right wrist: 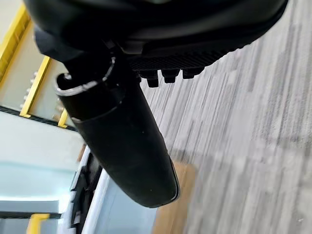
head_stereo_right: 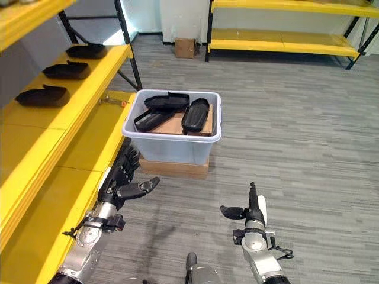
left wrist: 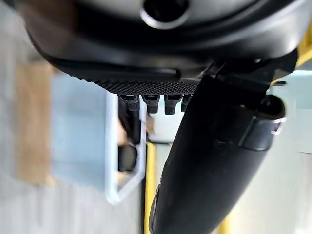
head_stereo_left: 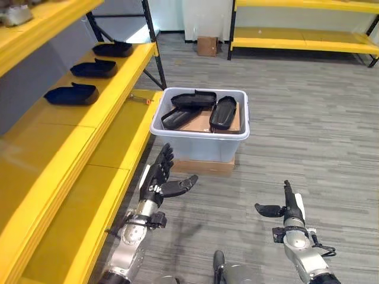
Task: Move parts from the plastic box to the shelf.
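Observation:
A pale plastic box [head_stereo_left: 200, 141] stands on a flat cardboard piece on the floor, holding three black parts [head_stereo_left: 193, 99] over a brown sheet. Three more black parts [head_stereo_left: 71, 94] lie in a row on the yellow shelf [head_stereo_left: 71, 136] to the left. My left hand [head_stereo_left: 159, 177] hovers open in front of the box's near left corner, fingers straight, thumb out, holding nothing. My right hand [head_stereo_left: 289, 204] hangs open over the floor to the right of the box, also empty. In the left wrist view the box [left wrist: 78, 136] shows past the fingers.
A small cardboard carton [head_stereo_left: 207, 45] sits on the floor at the back by the wall. Another yellow rack [head_stereo_left: 302, 38] runs along the far right. A small orange-tipped tool [head_stereo_left: 141, 99] lies on the lower shelf board beside the box. Grey plank floor spreads to the right.

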Motion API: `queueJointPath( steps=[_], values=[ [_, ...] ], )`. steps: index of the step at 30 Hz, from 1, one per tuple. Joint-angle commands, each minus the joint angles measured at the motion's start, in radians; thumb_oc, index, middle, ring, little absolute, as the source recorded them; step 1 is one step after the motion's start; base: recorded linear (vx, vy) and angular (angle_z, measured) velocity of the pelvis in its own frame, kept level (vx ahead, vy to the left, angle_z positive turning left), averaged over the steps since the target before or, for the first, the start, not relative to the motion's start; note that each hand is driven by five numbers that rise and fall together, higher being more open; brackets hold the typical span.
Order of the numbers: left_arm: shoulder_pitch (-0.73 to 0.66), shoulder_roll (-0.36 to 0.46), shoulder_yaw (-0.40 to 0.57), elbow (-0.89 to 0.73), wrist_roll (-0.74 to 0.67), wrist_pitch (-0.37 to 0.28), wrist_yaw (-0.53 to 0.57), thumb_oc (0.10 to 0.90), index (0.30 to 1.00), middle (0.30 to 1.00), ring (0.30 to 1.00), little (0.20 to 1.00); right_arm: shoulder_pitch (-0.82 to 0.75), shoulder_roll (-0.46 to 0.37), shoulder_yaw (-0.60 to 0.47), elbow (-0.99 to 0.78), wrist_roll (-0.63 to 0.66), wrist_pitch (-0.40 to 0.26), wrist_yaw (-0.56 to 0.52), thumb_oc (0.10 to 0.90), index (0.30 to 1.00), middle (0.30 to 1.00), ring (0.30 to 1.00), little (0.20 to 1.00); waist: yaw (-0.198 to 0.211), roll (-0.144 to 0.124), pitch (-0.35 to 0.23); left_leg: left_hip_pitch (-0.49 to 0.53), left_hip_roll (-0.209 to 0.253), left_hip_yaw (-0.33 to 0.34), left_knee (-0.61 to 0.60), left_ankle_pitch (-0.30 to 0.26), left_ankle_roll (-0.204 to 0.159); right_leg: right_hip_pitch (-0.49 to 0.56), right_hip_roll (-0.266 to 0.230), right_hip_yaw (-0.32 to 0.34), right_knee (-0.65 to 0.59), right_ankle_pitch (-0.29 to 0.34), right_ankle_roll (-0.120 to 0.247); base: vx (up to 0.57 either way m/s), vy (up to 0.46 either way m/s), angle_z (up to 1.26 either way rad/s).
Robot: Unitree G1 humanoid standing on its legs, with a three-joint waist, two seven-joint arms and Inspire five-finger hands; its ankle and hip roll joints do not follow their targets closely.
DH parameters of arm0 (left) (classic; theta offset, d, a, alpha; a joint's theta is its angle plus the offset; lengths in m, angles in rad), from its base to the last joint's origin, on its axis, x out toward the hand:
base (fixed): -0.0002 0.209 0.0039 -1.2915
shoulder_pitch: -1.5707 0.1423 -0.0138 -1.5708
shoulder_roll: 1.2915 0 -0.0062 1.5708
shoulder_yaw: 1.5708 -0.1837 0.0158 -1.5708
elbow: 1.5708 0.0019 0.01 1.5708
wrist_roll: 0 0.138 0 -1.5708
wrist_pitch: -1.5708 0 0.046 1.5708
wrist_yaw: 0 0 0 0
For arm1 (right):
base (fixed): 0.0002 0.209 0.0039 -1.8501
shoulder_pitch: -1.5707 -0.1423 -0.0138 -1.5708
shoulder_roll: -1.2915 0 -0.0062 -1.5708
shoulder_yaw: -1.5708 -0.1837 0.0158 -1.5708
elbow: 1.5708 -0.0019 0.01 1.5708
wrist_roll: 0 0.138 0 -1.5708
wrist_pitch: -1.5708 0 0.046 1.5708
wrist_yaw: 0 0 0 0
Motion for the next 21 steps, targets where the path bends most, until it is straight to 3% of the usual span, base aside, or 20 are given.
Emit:
queueJointPath(
  steps=[1, 3, 4, 8, 14, 21],
  values=[
    [0.011, 0.001, 0.161, -0.155, -0.019, -0.158, 0.033, 0.900, 1.000, 1.000, 1.000, 1.000, 0.004, -0.049, -0.056, -0.154, -0.057, -0.109, -0.010, 0.900, 1.000, 1.000, 1.000, 1.000, 0.015, 0.010, -0.015, 0.044, 0.020, 0.017, -0.169, 0.140, -0.016, 0.142, 0.010, 0.041, 0.042, -0.058, 0.011, 0.25, 0.093, 0.14],
    [0.026, 0.001, 0.187, -0.165, -0.018, -0.160, 0.022, 0.900, 1.000, 1.000, 1.000, 1.000, 0.014, -0.047, -0.057, -0.152, -0.051, -0.126, -0.007, 0.900, 1.000, 1.000, 1.000, 1.000, 0.041, 0.012, -0.007, 0.024, 0.022, -0.006, -0.275, 0.180, -0.029, 0.186, 0.019, 0.042, 0.030, -0.072, 0.017, 0.31, 0.097, 0.30],
    [0.045, 0.000, 0.208, -0.165, -0.010, -0.170, 0.005, 0.900, 1.000, 1.000, 1.000, 1.000, 0.022, -0.047, -0.052, -0.148, -0.048, -0.149, -0.014, 0.900, 1.000, 1.000, 1.000, 1.000, 0.069, 0.016, -0.001, -0.003, 0.040, -0.036, -0.385, 0.241, -0.048, 0.229, 0.037, 0.049, 0.032, -0.098, 0.018, 0.39, 0.115, -0.11],
    [0.074, 0.002, 0.252, -0.152, 0.009, -0.188, -0.008, 0.900, 1.000, 1.000, 1.000, 1.000, 0.025, -0.046, -0.034, -0.151, -0.051, -0.159, 0.008, 0.900, 1.000, 1.000, 1.000, 1.000, 0.105, 0.011, 0.005, -0.048, 0.069, -0.081, -0.499, 0.229, -0.047, 0.286, 0.047, 0.085, 0.091, -0.166, 0.026, 0.36, 0.140, -0.28],
    [0.073, 0.018, 0.270, -0.139, 0.021, -0.170, -0.013, 0.900, 1.000, 1.000, 1.000, 1.000, 0.019, -0.045, -0.015, -0.148, -0.029, -0.137, 0.011, 0.900, 1.000, 1.000, 1.000, 1.000, 0.116, 0.028, 0.008, -0.001, 0.077, -0.103, -0.481, 0.186, -0.042, 0.286, 0.043, 0.093, 0.251, -0.266, 0.038, 0.40, 0.246, -0.38],
    [0.053, 0.026, 0.249, -0.144, 0.047, -0.165, -0.042, 0.900, 1.000, 1.000, 1.000, 1.000, 0.054, -0.023, -0.033, -0.165, -0.041, -0.126, 0.038, 0.900, 1.000, 1.000, 1.000, 1.000, 0.116, 0.012, -0.010, 0.004, 0.010, -0.085, -0.360, 0.159, -0.021, 0.294, -0.006, 0.040, 0.232, -0.249, 0.060, 0.27, 0.258, -0.14]
  ],
)
